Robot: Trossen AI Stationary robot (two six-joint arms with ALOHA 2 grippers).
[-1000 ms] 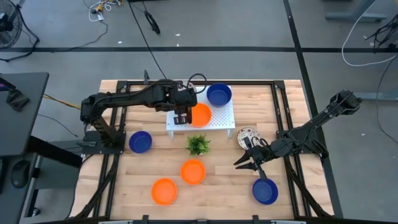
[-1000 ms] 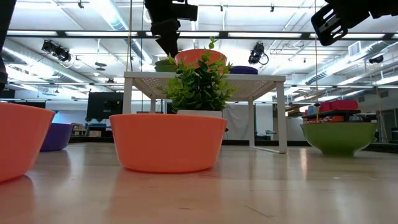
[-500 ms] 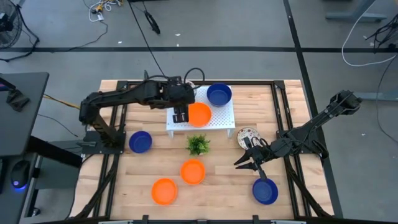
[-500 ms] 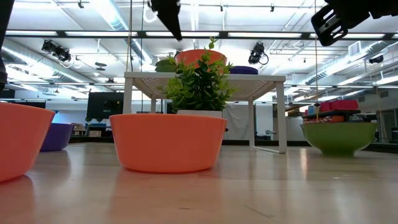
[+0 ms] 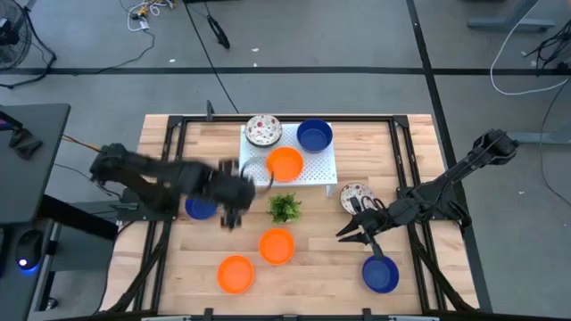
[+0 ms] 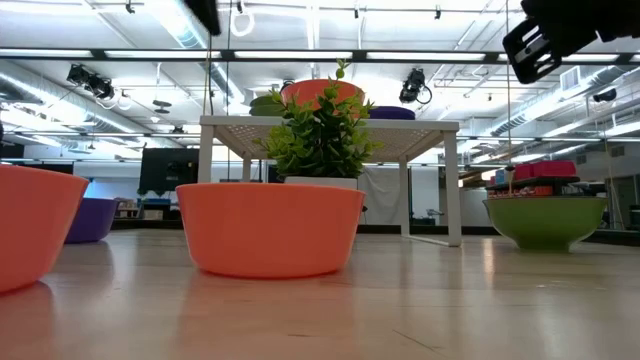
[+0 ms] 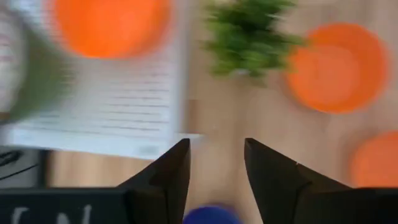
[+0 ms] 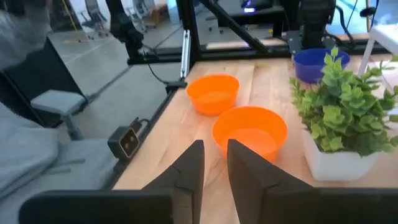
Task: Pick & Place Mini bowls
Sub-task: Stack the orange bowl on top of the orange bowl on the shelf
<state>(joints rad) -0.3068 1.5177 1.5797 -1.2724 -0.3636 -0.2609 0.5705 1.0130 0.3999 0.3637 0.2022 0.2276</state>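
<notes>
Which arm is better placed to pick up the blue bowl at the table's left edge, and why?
The left. Its open, empty gripper hovers just beside that blue bowl, which shows between its fingers in the left wrist view. The right gripper waits across the table, near another blue bowl.

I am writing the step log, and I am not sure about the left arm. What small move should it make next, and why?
Probably lower the left tool onto the orange bowl at the table's front left and grip its rim. The tool is open and empty, off the white rack, which already carries three bowls, and the tool is moving toward this bowl. The right tool waits opposite.
</notes>
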